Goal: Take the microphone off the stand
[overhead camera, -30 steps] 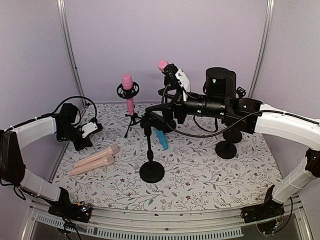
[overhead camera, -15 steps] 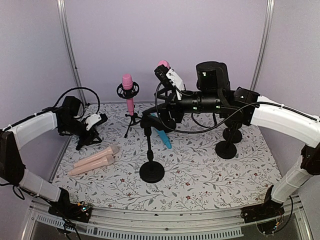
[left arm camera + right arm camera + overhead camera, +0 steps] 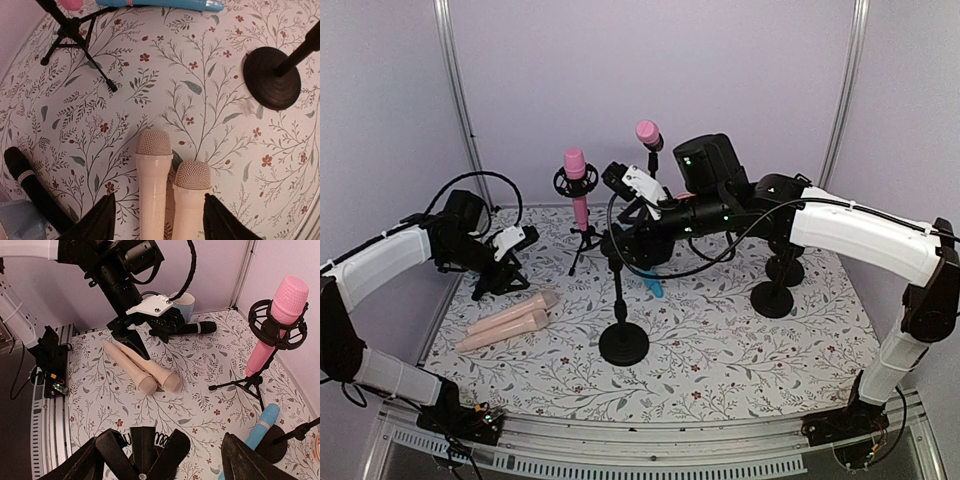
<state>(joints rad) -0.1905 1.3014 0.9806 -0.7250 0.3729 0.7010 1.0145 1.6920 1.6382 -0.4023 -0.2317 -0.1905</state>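
A pink microphone (image 3: 575, 163) (image 3: 286, 302) sits upright in a ring mount on a small tripod stand (image 3: 583, 240) (image 3: 248, 382). A second pink microphone (image 3: 646, 132) stands on a thin stand at the back. My right gripper (image 3: 620, 235) (image 3: 159, 440) is open, its fingers either side of the empty clip (image 3: 145, 450) of a black round-base stand (image 3: 623, 343). My left gripper (image 3: 495, 280) (image 3: 160, 220) is open, hanging over two beige microphones (image 3: 510, 322) (image 3: 154, 180) that lie side by side on the cloth.
A blue microphone (image 3: 651, 287) (image 3: 262, 430) lies behind the black stand. A black microphone (image 3: 195, 329) (image 3: 30, 185) and a mug (image 3: 184, 304) are at the left wall. More round-base stands (image 3: 773, 298) are at the right.
My left gripper has opened and lifted a little over the beige microphones. My right arm has swung left and down to the black stand's clip.
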